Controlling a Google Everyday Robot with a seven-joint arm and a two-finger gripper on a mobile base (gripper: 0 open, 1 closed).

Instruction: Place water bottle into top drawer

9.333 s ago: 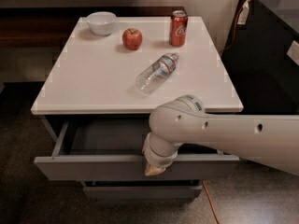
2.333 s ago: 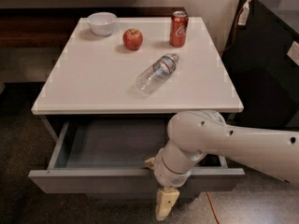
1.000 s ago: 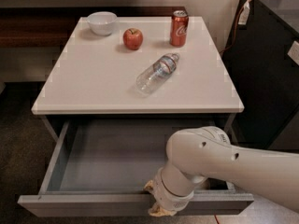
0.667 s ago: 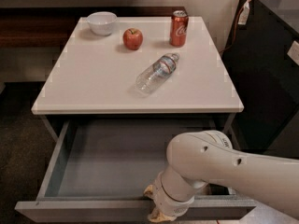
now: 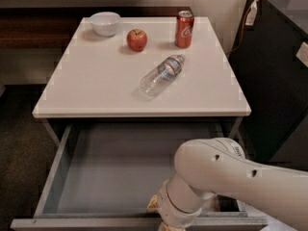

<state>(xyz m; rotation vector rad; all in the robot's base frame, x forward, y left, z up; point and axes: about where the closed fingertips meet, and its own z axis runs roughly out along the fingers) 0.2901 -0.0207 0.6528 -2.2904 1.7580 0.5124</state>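
A white square bench (image 5: 96, 81) is filling the middle of the view, standing on a dark floor (image 5: 19, 153), with a dark wooden ledge (image 5: 43, 28) running behind it at 12 o'clock and a black cabinet (image 5: 279, 81) standing close at 3 o'clock. Under the bench top, the top drawer (image 5: 110, 172) is hanging pulled far out toward 6 o'clock, showing its shallow grey interior. The robot's pale arm (image 5: 240, 177) is reaching in from 4 o'clock, and the gripper (image 5: 158, 214) is sitting at the drawer's front edge at 6 o'clock; the jaws are wide open, though whether they are still moving cannot be told. The water bottle (image 5: 161, 75) is lying on its side near the bench's centre, cap pointing toward 1 o'clock. A white bowl (image 5: 105, 23) is sitting at 11 o'clock, a red soda can (image 5: 184, 29) is standing upright at 1 o'clock, and a red apple (image 5: 137, 39) is resting between them.
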